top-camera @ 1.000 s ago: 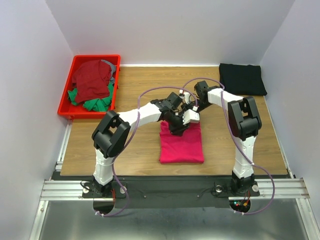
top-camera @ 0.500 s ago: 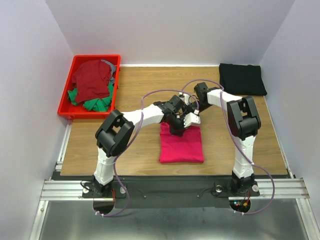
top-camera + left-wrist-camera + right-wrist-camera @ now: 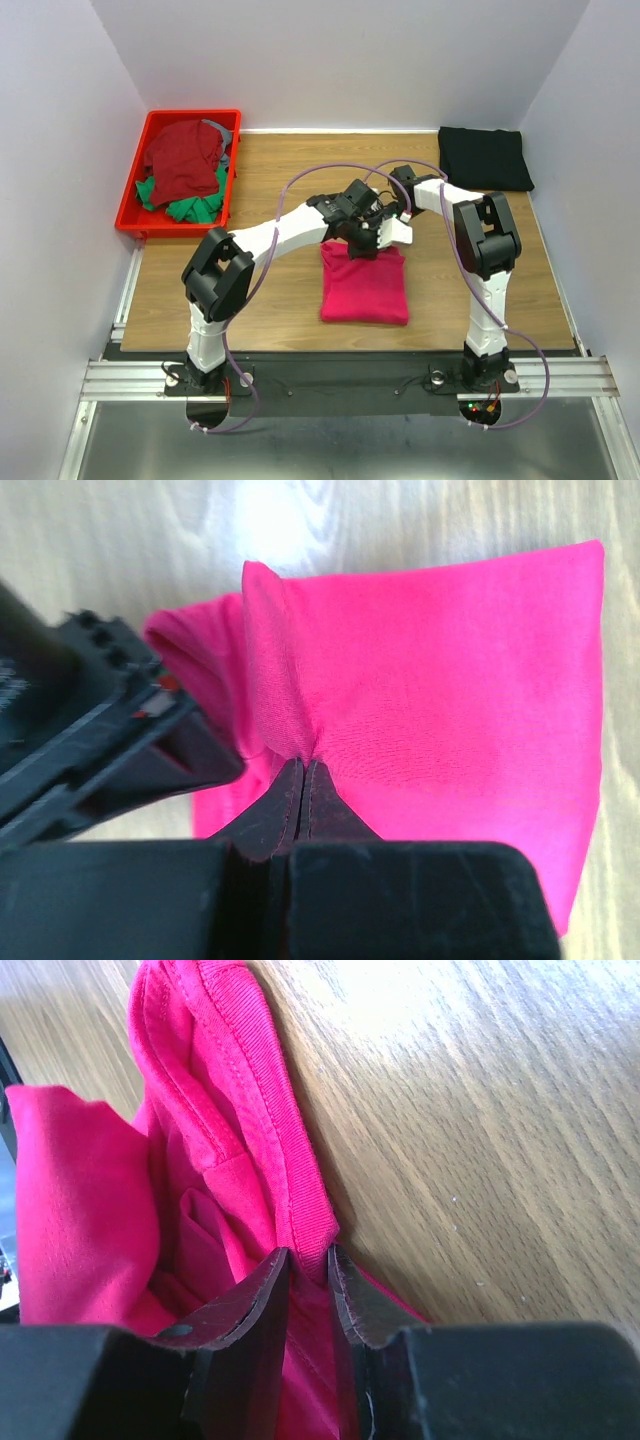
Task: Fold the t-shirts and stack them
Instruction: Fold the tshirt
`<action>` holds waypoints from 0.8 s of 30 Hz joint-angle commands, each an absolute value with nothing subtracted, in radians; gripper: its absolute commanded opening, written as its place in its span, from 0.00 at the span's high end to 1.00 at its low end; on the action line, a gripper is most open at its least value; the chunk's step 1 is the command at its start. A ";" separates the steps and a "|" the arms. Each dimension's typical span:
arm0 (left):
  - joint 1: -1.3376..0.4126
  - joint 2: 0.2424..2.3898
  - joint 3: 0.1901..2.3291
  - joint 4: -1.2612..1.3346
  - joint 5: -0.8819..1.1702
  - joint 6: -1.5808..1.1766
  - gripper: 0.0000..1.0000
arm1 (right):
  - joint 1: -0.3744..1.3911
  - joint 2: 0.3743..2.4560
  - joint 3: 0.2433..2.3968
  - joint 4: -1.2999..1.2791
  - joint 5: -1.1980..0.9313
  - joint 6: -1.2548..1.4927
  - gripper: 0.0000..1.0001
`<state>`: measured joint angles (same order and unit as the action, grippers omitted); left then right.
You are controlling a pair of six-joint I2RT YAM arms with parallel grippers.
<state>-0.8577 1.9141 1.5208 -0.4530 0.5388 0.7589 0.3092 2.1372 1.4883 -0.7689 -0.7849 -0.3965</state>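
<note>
A bright pink-red t-shirt (image 3: 364, 288) lies folded on the wooden table, in front of both arms. My left gripper (image 3: 362, 243) is shut on a pinch of its far edge, and the cloth (image 3: 430, 670) rises into a peak at the fingertips (image 3: 303, 772). My right gripper (image 3: 392, 236) is shut on the ribbed collar band (image 3: 290, 1160) of the same shirt, near the middle of the far edge. A black t-shirt (image 3: 485, 158) lies folded at the far right of the table. Dark red (image 3: 185, 158) and green (image 3: 190, 206) t-shirts lie heaped in the bin.
The red plastic bin (image 3: 132, 215) stands at the far left, on the table's corner. White walls close in the left, back and right. Bare wood (image 3: 290, 165) stretches between bin and black shirt. Both arms' cables loop above the pink shirt.
Both grippers have closed on the pink-red shirt's far edge. That edge has lifted slightly, and the left gripper has shifted a little to the right.
</note>
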 commanded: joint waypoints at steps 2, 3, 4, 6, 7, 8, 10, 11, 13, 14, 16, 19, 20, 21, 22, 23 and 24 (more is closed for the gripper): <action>-0.858 1.868 1.572 -0.459 0.505 0.818 1.00 | 0.318 2.180 1.456 -0.747 -0.742 -0.425 0.72; -0.857 1.871 1.575 -0.460 0.499 0.822 1.00 | 0.319 2.180 1.457 -0.747 -0.742 -0.425 0.72; -0.857 1.881 1.578 -0.462 0.488 0.824 1.00 | 0.318 2.180 1.457 -0.749 -0.744 -0.426 0.72; -0.847 1.888 1.585 -0.463 0.485 0.830 1.00 | 0.319 2.181 1.459 -0.749 -0.750 -0.428 0.72; -0.844 1.893 1.588 -0.463 0.480 0.833 1.00 | 0.319 2.181 1.457 -0.749 -0.750 -0.428 0.72; -0.838 1.899 1.589 -0.462 0.476 0.836 1.00 | 0.319 2.183 1.459 -0.749 -0.750 -0.429 0.72; -0.825 1.910 1.603 -0.460 0.466 0.842 1.00 | 0.319 2.187 1.463 -0.750 -0.752 -0.430 0.72; -0.821 1.914 1.615 -0.463 0.468 0.845 1.00 | 0.319 2.187 1.465 -0.750 -0.752 -0.431 0.72; -0.810 1.922 1.623 -0.462 0.468 0.851 1.00 | 0.318 2.189 1.468 -0.752 -0.755 -0.433 0.72; -0.807 1.930 1.628 -0.462 0.469 0.857 1.00 | 0.319 2.194 1.474 -0.752 -0.755 -0.431 0.72; -0.804 1.937 1.635 -0.463 0.466 0.865 1.00 | 0.319 2.197 1.482 -0.753 -0.756 -0.433 0.72; -0.801 1.956 1.629 -0.465 0.466 0.882 1.00 | 0.318 2.204 1.496 -0.756 -0.747 -0.428 0.72; -0.796 1.959 1.620 -0.459 0.465 0.885 1.00 | 0.319 2.206 1.506 -0.756 -0.742 -0.426 0.72; -0.793 1.960 1.614 -0.456 0.465 0.890 1.00 | 0.319 2.207 1.512 -0.756 -0.735 -0.422 0.72; -0.792 1.965 1.611 -0.453 0.463 0.893 1.00 | 0.318 2.212 1.520 -0.756 -0.720 -0.420 0.72; -0.788 1.968 1.606 -0.448 0.463 0.893 1.00 | 0.316 2.214 1.532 -0.756 -0.707 -0.416 0.72; -0.787 1.970 1.606 -0.448 0.462 0.894 1.00 | 0.316 2.217 1.557 -0.756 -0.671 -0.405 0.72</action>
